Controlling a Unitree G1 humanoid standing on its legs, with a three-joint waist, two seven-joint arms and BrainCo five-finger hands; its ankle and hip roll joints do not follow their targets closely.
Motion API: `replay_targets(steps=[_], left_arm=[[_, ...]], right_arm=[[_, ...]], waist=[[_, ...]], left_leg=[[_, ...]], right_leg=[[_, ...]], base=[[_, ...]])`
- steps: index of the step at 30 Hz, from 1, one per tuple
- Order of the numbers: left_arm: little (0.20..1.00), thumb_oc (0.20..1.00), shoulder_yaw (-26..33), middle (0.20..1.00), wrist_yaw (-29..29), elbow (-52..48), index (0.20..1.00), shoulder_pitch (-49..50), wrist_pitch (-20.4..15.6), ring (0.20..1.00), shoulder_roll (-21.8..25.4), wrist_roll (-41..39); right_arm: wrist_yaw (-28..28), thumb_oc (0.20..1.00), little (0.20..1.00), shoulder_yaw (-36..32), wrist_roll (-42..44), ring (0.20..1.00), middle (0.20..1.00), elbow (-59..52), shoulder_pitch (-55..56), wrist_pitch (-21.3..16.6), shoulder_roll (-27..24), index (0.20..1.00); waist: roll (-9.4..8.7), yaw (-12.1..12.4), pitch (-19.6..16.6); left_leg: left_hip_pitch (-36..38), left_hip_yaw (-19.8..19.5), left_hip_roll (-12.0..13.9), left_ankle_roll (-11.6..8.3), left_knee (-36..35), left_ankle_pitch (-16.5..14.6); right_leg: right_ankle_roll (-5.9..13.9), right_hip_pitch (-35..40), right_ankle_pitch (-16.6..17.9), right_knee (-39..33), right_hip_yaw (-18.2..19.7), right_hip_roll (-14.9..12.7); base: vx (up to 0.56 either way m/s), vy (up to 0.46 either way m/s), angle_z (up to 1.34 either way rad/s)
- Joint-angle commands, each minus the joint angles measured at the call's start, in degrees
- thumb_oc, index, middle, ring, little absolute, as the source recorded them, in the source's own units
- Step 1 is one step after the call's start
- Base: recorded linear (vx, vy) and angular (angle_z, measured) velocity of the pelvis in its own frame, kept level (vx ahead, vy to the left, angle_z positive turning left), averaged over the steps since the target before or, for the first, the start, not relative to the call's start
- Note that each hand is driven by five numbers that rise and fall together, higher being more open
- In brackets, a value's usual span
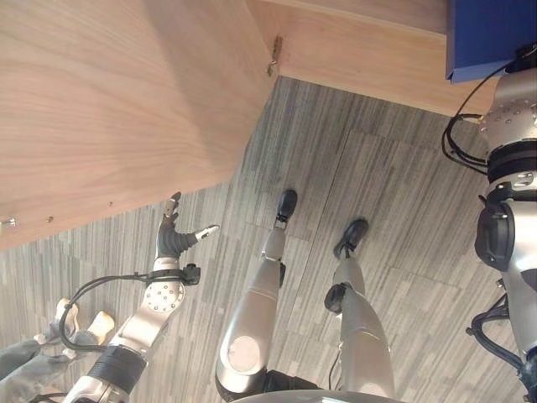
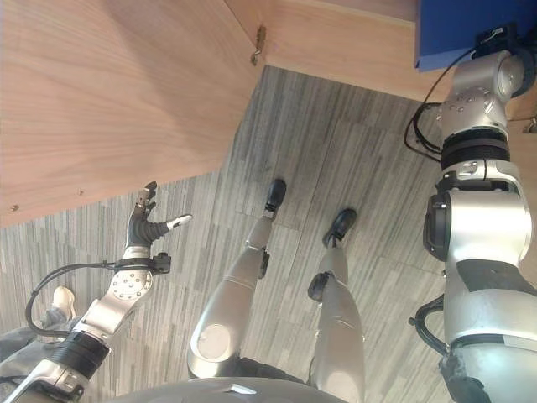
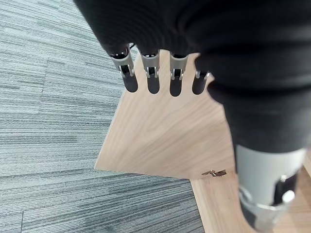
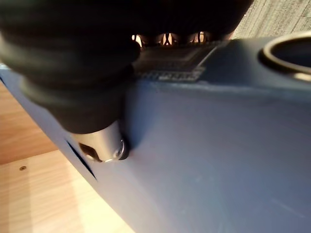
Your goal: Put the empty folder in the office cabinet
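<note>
Blue folder (image 1: 491,38) (no legible print) in right hand (image 4: 73,73), thumb against it; left hand (image 1: 172,239) fingers straight, by cabinet door (image 1: 109,101)

The folder (image 1: 491,38) is a thick blue one with a smooth, matte cover — a round finger hole (image 4: 286,53) shows in its spine. It sits up at the far right, against the pale wood of the cabinet (image 1: 361,50), its lower edge just over the wooden front. The right hand (image 4: 77,73) grips it — thumb pressed flat on the blue face, fingers on the other side. The cabinet door (image 1: 109,101) stands swung open on its hinge (image 1: 274,54).
</note>
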Motion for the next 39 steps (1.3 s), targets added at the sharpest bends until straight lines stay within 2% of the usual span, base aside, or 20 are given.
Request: replay_targets(steps=[1,3,4,7,8,10,12,14,15,17,19,20,21,22,25,31,37,39], left_arm=[[1.000,1.000,0.96,1.000,2.27,-0.53,1.000,1.61,-1.84,1.000,6.17,0.54],[1.000,1.000,1.25,1.000,2.65,-0.20,1.000,1.82,-1.59,1.000,6.39,0.23],[1.000,1.000,1.64,1.000,2.46,-0.05,1.000,1.97,-1.41,1.000,5.98,-0.53],[1.000,1.000,1.67,1.000,2.16,0.01,1.000,2.34,-1.18,1.000,5.19,-0.53],[1.000,1.000,0.71,1.000,1.86,0.20,1.000,1.93,-0.70,1.000,4.08,-0.58],[1.000,1.000,-0.87,1.000,1.49,-0.25,1.000,1.32,-1.04,1.000,4.04,-1.41],[1.000,1.000,-0.91,1.000,1.89,-0.75,1.000,0.68,-1.17,1.000,4.72,-1.50],[1.000,1.000,-0.87,1.000,2.05,-0.84,1.000,0.39,-1.36,1.000,3.70,-1.86],[1.000,1.000,-0.92,1.000,2.01,-0.98,1.000,0.24,-1.43,1.000,3.43,-1.78],[1.000,1.000,-1.16,1.000,1.89,-2.11,1.000,0.35,-1.83,1.000,2.72,-1.64],[1.000,1.000,-0.94,1.000,2.23,-2.84,1.000,0.20,-1.90,1.000,2.13,-1.44],[1.000,1.000,-1.01,1.000,2.24,-2.88,1.000,0.23,-1.90,1.000,2.04,-1.45],[1.000,1.000,-0.92,1.000,2.27,-3.05,1.000,0.22,-2.00,1.000,1.97,-1.35],[1.000,1.000,-1.01,1.000,2.44,-3.16,1.000,0.35,-1.93,1.000,1.79,-1.19],[1.000,1.000,-0.91,1.000,2.75,-3.08,1.000,0.45,-1.96,1.000,1.61,-0.89],[1.000,1.000,-1.33,1.000,2.78,-2.63,1.000,0.60,-1.99,1.000,1.28,-0.64],[1.000,1.000,-0.94,1.000,3.64,-2.55,1.000,1.00,-1.95,1.000,1.73,-0.91],[1.000,1.000,-0.51,1.000,3.71,-2.89,1.000,1.19,-1.90,1.000,1.78,-1.20]], right_arm=[[0.66,0.200,0.200,6.07,-1.89,0.200,0.200,-4.62,0.54,-1.19,-4.17,0.200],[0.58,0.200,0.200,6.24,-1.17,0.200,0.200,-4.63,0.14,-1.82,-4.20,0.200],[0.54,0.200,0.200,5.62,-0.51,0.200,0.200,-4.76,0.51,-2.25,-5.28,0.200],[0.74,0.200,0.200,5.37,-0.24,0.200,0.200,-4.84,1.52,-2.19,-6.47,0.200],[0.71,0.200,0.200,4.20,0.12,0.200,0.200,-5.19,3.94,-1.96,-10.00,0.200],[0.84,0.200,0.200,4.46,0.91,0.200,0.200,-3.54,3.05,-1.39,-11.65,0.200],[0.20,0.200,0.200,3.19,0.75,0.200,0.200,-3.47,3.76,-1.56,-13.08,0.200],[0.83,0.200,0.200,4.34,0.21,0.200,0.200,-2.98,2.16,-0.93,-14.71,0.200],[0.94,0.200,0.200,4.97,-0.19,0.200,0.200,-2.47,1.76,-0.38,-15.30,0.200],[1.55,0.200,0.200,6.38,-0.84,0.200,0.200,-0.92,1.21,0.36,-17.30,0.200],[1.70,0.200,0.200,7.17,-0.92,0.200,0.200,0.75,-0.09,0.85,-18.39,0.200],[1.75,0.200,0.200,7.37,-0.93,0.200,0.200,0.93,-0.28,0.90,-18.50,0.200],[1.63,0.200,0.200,7.55,-1.04,0.200,0.200,1.29,-0.67,0.99,-18.89,0.200],[1.50,0.200,0.200,7.90,-1.02,0.200,0.200,1.75,-1.10,1.05,-19.13,0.200],[1.07,0.200,0.200,8.12,-0.70,0.200,0.200,2.21,-1.91,0.88,-19.39,0.200],[0.69,0.200,0.200,8.94,0.87,0.200,0.200,4.70,-4.67,1.29,-21.88,0.200],[-0.52,0.200,0.200,11.42,2.43,0.200,0.200,5.55,-9.71,1.03,-24.19,0.200],[-0.76,0.200,0.200,12.86,2.42,0.200,0.200,5.86,-11.80,1.50,-24.59,0.200]], waist=[[-1.28,1.64,-1.06],[-0.99,1.80,-0.78],[0.11,1.18,-1.01],[1.14,0.96,-1.47],[2.30,-0.14,-0.74],[1.98,0.01,0.02],[1.56,-0.39,0.02],[1.55,-0.78,-0.38],[1.49,-0.68,-1.19],[1.44,-1.06,-1.43],[1.88,-1.49,-2.57],[1.85,-1.53,-2.35],[2.01,-1.51,-3.05],[2.10,-1.93,-2.96],[2.54,-2.26,-3.54],[3.19,-3.24,-4.97],[4.00,-3.69,-6.17],[4.16,-3.50,-7.06]], left_leg=[[-3.50,-1.75,-4.77,1.80,15.06,-17.66],[-3.70,-1.66,-4.37,1.81,18.07,-19.69],[-1.63,-3.69,-4.00,2.11,17.80,-20.76],[1.09,-5.16,-3.15,1.87,16.90,-21.85],[5.53,-6.80,-2.99,1.20,17.68,-22.51],[6.44,-7.70,-4.09,0.38,21.02,-24.64],[6.43,-9.35,-4.18,-0.23,19.71,-23.82],[7.42,-9.78,-3.61,-0.85,14.64,-21.38],[8.15,-9.70,-2.44,-1.01,12.26,-21.59],[8.35,-9.56,-1.29,-1.56,8.03,-18.58],[9.51,-10.00,0.77,-1.63,2.24,-16.56],[9.39,-9.78,0.61,-1.72,1.70,-15.62],[9.92,-10.05,1.29,-1.67,0.34,-16.01],[9.93,-9.75,1.21,-1.70,-1.46,-14.29],[10.22,-9.35,1.25,-1.62,-3.92,-13.18],[10.23,-8.59,1.13,-2.01,-6.82,-11.72],[9.60,-8.85,1.16,-2.82,-6.94,-11.90],[9.39,-8.80,1.70,-2.99,-6.94,-12.75]], right_leg=[[6.69,2.20,-11.57,10.91,-0.58,-6.87],[7.02,1.57,-9.97,9.08,-1.63,-7.66],[8.08,-2.40,-7.14,7.28,0.38,-7.58],[8.63,-5.04,-5.49,5.16,1.70,-7.53],[8.59,-7.91,-3.31,2.01,2.78,-9.55],[8.95,-5.77,-1.80,1.42,1.10,-11.94],[9.31,-5.05,0.04,1.96,-0.25,-12.79],[9.45,-4.68,1.30,1.65,-1.52,-12.72],[10.06,-3.96,0.35,0.81,-1.65,-11.79],[9.54,-4.27,1.40,0.28,-3.40,-11.49],[9.85,-4.40,0.55,-1.14,-3.24,-9.84],[9.38,-4.93,1.30,-0.91,-3.80,-10.09],[9.95,-4.62,0.11,-1.53,-3.02,-9.24],[9.33,-5.55,1.19,-1.42,-3.31,-9.33],[9.17,-6.48,0.89,-1.58,-2.57,-8.36],[9.12,-7.45,0.20,-1.74,-0.95,-7.52],[8.71,-9.37,-0.93,-0.09,0.87,-7.82],[8.88,-10.57,-2.82,1.14,1.88,-7.39]], base=[[0.05,0.025,-0.12],[0.21,-0.063,-0.11],[0.28,-0.125,-0.04],[0.27,-0.151,0.18],[0.28,-0.275,0.26],[0.30,-0.384,0.44],[0.17,-0.367,1.01],[0.12,-0.230,1.14],[0.16,-0.187,0.90],[0.04,-0.150,0.40],[0.06,-0.108,-0.12],[0.13,-0.075,-0.15],[-0.02,-0.018,-0.35],[0.04,-0.010,-0.34],[0.02,0.010,-0.09],[0.05,0.019,-0.01],[0.09,-0.022,-0.15],[0.10,-0.019,0.00]])
